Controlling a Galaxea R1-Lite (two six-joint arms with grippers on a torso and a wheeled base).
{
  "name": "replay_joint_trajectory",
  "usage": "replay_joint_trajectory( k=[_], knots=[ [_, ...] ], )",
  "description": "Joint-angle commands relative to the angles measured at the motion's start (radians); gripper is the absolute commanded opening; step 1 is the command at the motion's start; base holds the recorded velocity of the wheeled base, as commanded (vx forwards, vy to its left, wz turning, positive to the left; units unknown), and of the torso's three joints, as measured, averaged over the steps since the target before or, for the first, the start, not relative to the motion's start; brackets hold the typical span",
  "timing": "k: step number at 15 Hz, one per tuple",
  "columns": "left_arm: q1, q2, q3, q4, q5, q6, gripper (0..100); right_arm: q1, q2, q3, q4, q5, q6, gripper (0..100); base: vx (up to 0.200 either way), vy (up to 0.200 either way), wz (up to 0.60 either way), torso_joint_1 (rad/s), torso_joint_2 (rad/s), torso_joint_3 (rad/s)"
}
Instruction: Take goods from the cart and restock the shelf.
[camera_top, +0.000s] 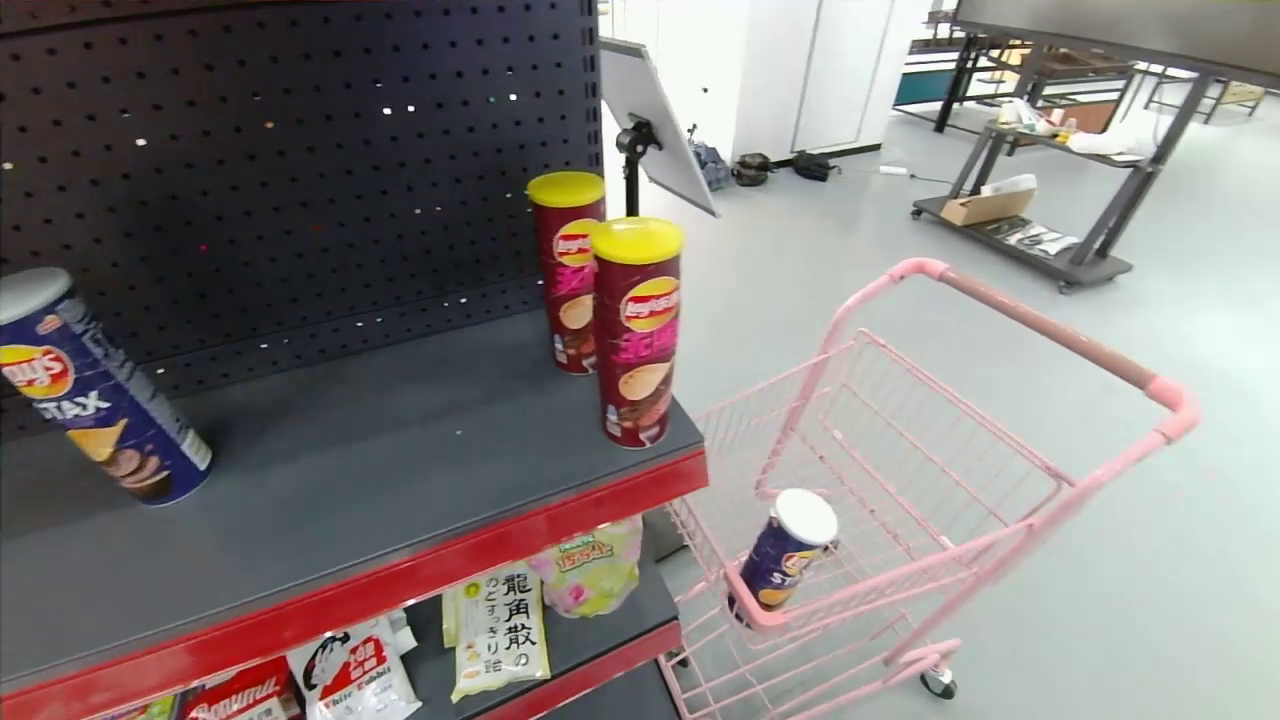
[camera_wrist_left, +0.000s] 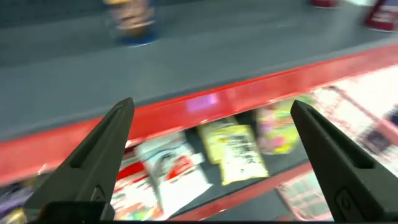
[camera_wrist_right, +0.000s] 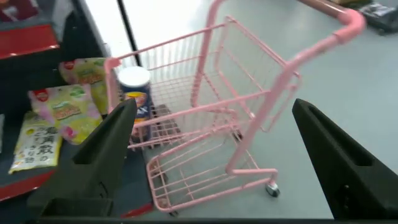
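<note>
A pink wire shopping cart (camera_top: 1040, 325) is standing on the pale floor just beside the right end of a grey metal shelf with a red front edge (camera_top: 380, 470). A blue cylindrical chip can with a white lid (camera_top: 785, 560) is leaning tilted inside the cart's basket, at the corner nearest the shelf. Two maroon chip cans with yellow lids (camera_top: 636, 330) are standing upright at the shelf's right end, one behind the other, and a second blue chip can (camera_top: 90, 400) is standing well apart at the left. Snack bags (camera_top: 500, 630) are lying on the lower tier. The left gripper (camera_wrist_left: 211, 104) is hanging before the red edge, fingers spread wide and holding nothing. The right gripper (camera_wrist_right: 212, 102) is hovering back from the cart, fingers likewise parted and empty.
</note>
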Motion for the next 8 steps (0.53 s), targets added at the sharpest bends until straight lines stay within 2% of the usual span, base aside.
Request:
replay_joint_trajectory(
  k=[1,6,8],
  knots=[
    [0.001,0.000,0.000,0.000,0.000,0.000,100,0.001,0.000,0.000,0.000,0.000,0.000,100,0.000,0.000,0.00,0.000,0.00,0.000],
    [0.001,0.000,0.000,0.000,0.000,0.000,100,0.001,0.000,0.000,0.000,0.002,0.000,100,0.000,0.000,0.00,0.000,0.00,0.000],
    [0.001,0.000,0.000,0.000,0.000,0.000,100,0.001,0.000,0.000,0.000,0.002,0.001,100,0.000,0.000,0.00,-0.100,0.25,0.146]
  ],
)
